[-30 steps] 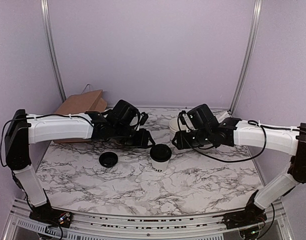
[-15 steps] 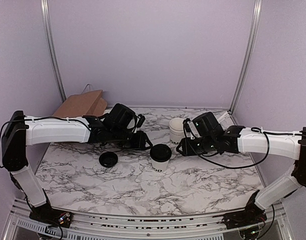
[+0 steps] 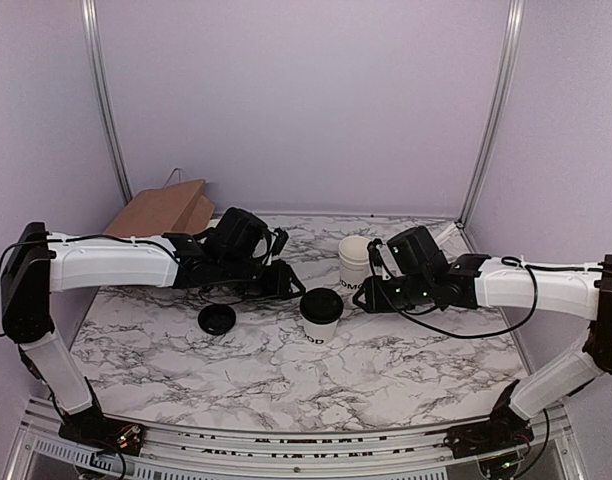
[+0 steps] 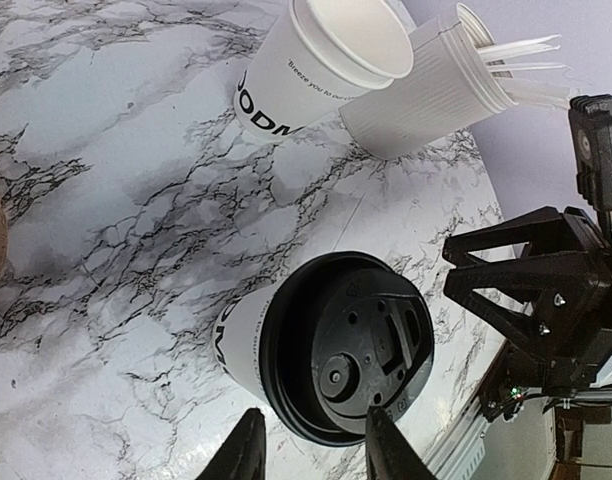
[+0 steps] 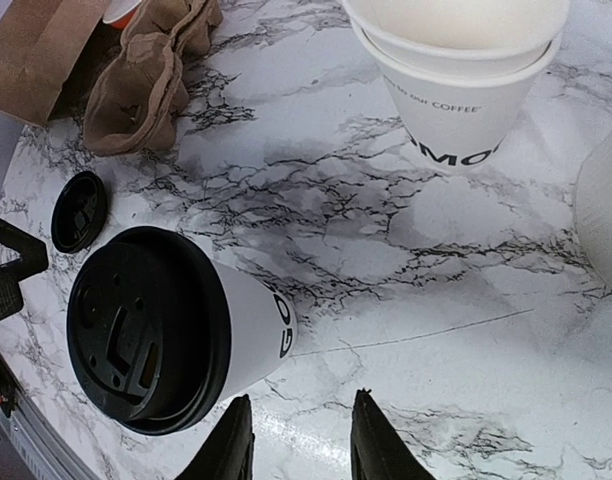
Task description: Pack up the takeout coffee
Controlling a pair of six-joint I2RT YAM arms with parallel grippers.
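The takeout coffee cup (image 3: 321, 318) stands upright mid-table, white with black lettering, its black lid (image 3: 321, 304) on top. In the left wrist view the lidded cup (image 4: 331, 345) sits just ahead of my left gripper (image 4: 314, 455), which is open and empty. In the right wrist view the cup (image 5: 171, 325) is ahead and to the left of my right gripper (image 5: 298, 445), also open and empty. From above, my left gripper (image 3: 284, 284) is left of the cup and my right gripper (image 3: 363, 294) is right of it, neither touching.
A spare black lid (image 3: 217, 319) lies left of the cup. Nested white cups (image 3: 353, 258) and a ribbed tub with utensils (image 4: 436, 85) stand behind. A brown paper bag (image 3: 164, 208) and a brown cup carrier (image 5: 146, 80) are at the back left.
My right gripper has dropped and drawn back to the right, uncovering the nested cups. My left arm has barely moved. The lidded cup has not moved.
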